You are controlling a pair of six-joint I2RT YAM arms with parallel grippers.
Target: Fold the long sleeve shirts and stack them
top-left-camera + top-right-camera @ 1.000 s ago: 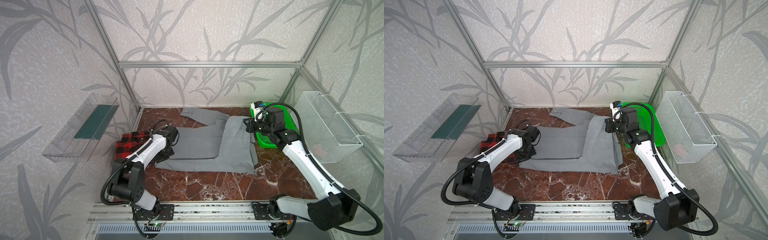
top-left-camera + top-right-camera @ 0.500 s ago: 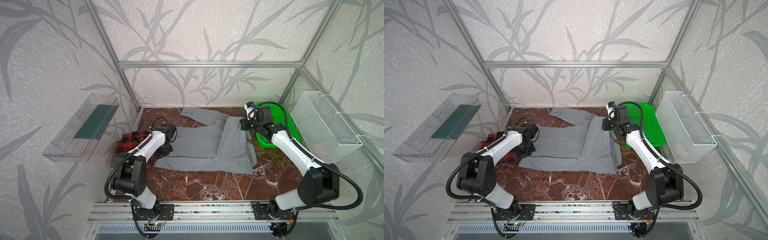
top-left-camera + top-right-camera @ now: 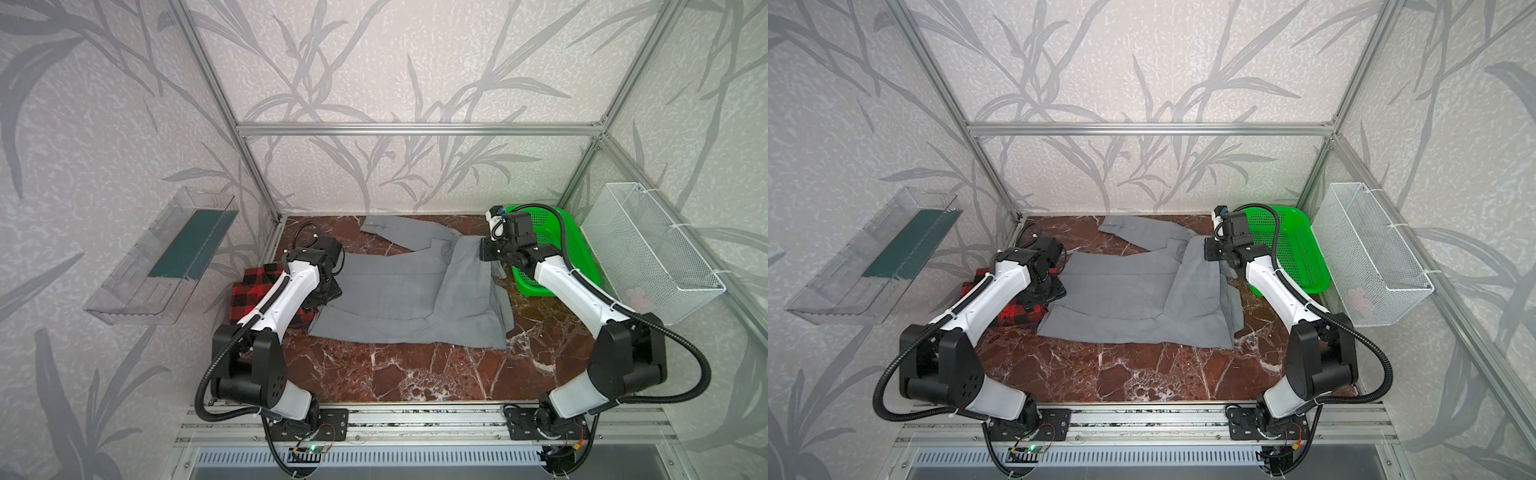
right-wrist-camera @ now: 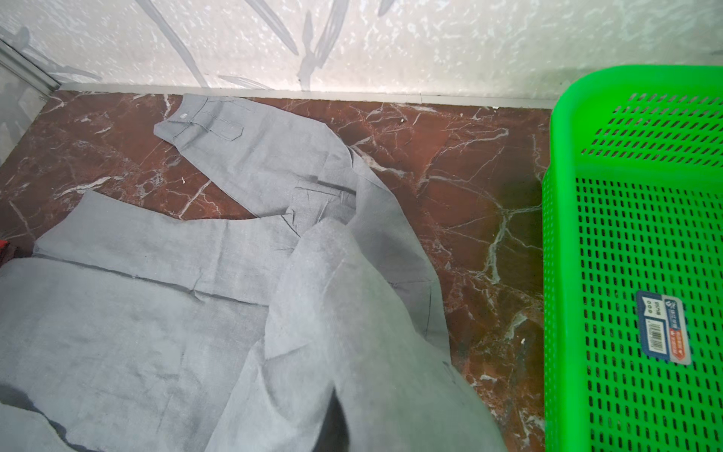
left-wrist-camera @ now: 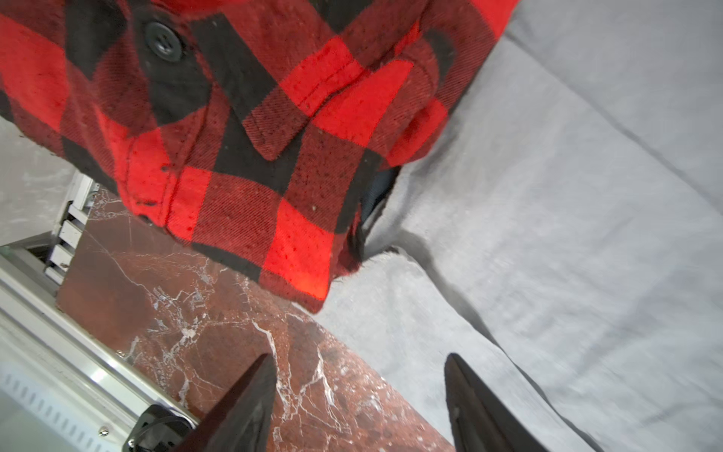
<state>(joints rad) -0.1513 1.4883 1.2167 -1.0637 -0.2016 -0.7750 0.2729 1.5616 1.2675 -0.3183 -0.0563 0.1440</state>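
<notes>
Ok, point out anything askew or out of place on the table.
The grey shirt is untidy. One sleeve trails loose toward the back wall, and the side at the right gripper is pinched up in a slanted, rumpled flap. The folded plaid shirt looks neat. Nothing looks spilled or damaged.

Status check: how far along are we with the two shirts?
Done: plaid shirt looks folded at the left. In hand: right gripper pinches the grey shirt, one side turned over; left gripper open, empty. Left: fold the far sleeve and body, then stack.
</notes>
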